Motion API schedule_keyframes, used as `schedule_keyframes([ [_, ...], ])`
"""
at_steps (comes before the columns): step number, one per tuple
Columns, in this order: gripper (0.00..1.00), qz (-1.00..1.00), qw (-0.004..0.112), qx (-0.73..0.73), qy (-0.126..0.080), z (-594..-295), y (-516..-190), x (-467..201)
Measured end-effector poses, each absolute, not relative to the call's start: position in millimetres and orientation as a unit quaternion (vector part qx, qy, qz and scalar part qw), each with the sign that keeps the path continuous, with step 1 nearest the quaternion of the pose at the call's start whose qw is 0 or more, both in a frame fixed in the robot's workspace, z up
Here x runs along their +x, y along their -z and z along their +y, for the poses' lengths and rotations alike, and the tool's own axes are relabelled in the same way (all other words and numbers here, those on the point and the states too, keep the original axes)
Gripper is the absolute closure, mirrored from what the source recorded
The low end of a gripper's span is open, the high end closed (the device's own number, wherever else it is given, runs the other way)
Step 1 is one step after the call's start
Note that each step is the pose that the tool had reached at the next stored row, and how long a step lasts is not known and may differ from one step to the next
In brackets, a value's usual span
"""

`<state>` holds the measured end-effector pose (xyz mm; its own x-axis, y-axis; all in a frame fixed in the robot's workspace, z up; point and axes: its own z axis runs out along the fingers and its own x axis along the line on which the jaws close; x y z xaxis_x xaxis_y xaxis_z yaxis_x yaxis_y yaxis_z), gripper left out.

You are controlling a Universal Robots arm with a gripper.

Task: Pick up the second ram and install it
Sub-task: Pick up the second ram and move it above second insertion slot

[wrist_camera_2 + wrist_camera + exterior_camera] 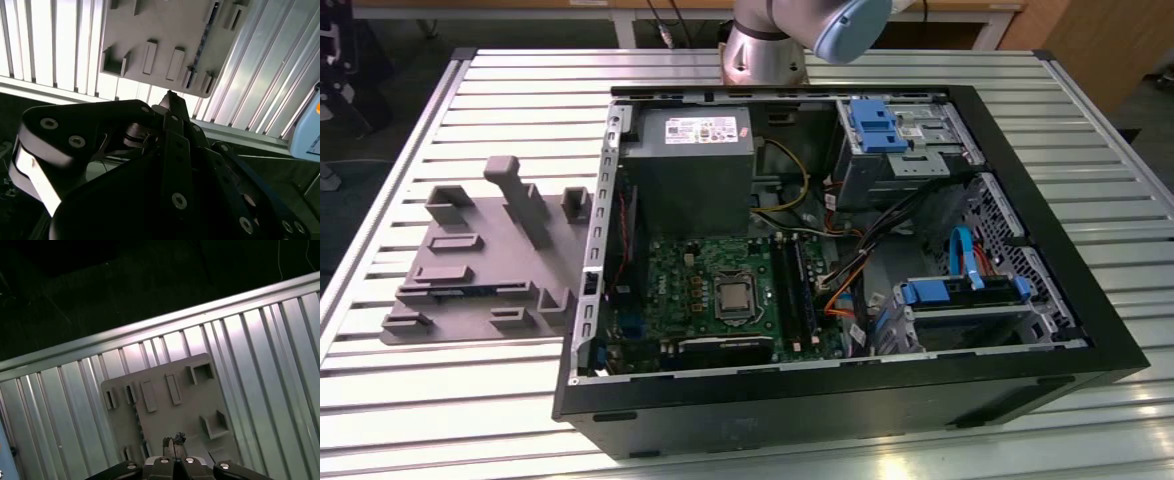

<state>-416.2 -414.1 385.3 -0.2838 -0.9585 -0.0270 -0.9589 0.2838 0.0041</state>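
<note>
First wrist view: the gripper [173,442] is clenched on nothing and points at the grey holder tray [187,415], whose long slot holds the second ram [202,45] in the second wrist view, with the open computer case [854,400] and its green motherboard [694,280] to the exterior view's right.

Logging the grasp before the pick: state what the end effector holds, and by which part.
Nothing is held. The end effector hangs shut over the grey tray with nothing between its tips; the memory stick sits in that tray.
</note>
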Motion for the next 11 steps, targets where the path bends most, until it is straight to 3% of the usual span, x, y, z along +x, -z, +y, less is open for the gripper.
schedule_keyframes([
  [11,0.89,0.769,0.009,-0.639,-0.01,-415.0,-384.4,-417.9],
])
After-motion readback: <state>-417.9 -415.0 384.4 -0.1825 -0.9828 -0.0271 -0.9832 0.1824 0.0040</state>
